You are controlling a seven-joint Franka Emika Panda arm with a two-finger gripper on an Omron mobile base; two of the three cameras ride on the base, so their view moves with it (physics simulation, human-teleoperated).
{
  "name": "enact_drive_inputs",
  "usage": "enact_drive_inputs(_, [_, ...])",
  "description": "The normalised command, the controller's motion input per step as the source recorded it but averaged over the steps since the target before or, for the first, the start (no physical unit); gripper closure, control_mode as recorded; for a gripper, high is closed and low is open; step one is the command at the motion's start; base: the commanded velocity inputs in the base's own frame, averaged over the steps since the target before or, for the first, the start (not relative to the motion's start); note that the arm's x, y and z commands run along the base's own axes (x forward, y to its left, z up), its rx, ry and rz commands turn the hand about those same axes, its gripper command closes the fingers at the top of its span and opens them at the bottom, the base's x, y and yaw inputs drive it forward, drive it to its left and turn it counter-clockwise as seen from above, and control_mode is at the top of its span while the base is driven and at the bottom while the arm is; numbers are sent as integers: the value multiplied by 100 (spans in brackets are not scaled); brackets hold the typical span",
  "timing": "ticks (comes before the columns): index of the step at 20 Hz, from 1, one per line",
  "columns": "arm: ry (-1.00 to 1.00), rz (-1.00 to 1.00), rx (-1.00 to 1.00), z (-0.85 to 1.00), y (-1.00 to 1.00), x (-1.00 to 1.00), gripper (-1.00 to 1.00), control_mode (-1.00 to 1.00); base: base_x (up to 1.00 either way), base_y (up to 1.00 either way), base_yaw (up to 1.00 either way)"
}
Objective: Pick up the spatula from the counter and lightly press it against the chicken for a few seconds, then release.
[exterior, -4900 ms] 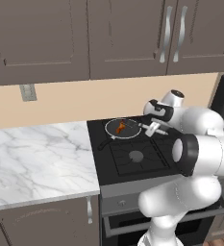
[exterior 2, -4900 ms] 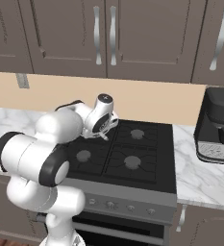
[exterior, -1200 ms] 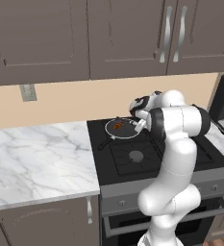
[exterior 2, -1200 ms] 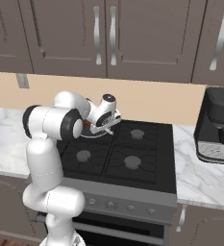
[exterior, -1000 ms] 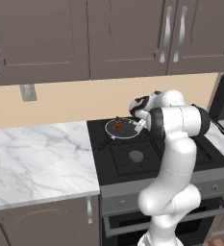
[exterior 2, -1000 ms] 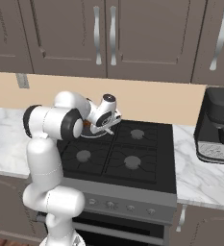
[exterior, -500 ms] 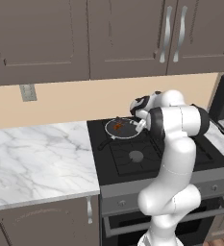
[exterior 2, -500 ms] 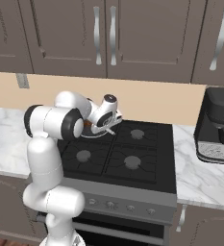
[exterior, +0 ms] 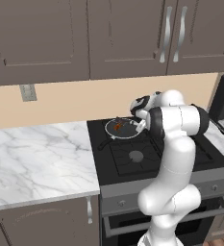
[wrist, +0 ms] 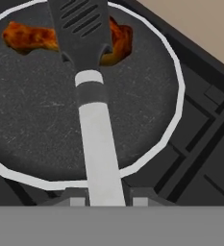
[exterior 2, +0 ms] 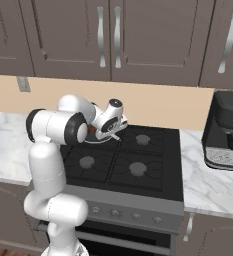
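One dark cooktop [exterior: 118, 164] sits beside the marble surface [exterior: 36, 158]. On its back left burner stands a round, pale-rimmed pan [wrist: 31, 120].

In the pan we see the spatula [wrist: 98, 139]. In the hand view its long axis runs almost straight away from the camera. The pale handle starts at the bottom edge, and the dark slotted blade points to the far side of the pan.

The blade lies across the browned chicken [wrist: 29, 37] and hides its middle, so meat shows on both sides of it. We cannot tell how firmly it bears down.

The fingers [wrist: 141, 200] are closed narrowly on the near end of the handle, one on each side, gripping the spatula above the pan's near rim.
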Motion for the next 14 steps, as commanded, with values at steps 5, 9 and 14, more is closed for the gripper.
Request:
enact_drive_inputs(5, [0, 0, 0, -8, -7, 0, 100, -100, 0, 0, 0])
enact_drive_inputs(9, [0, 0, 0, -8, -6, 0, 100, -100, 0, 0, 0])
enact_drive_inputs(14, [-1, 0, 0, -7, 0, -1, 100, -100, 0, 0, 0])
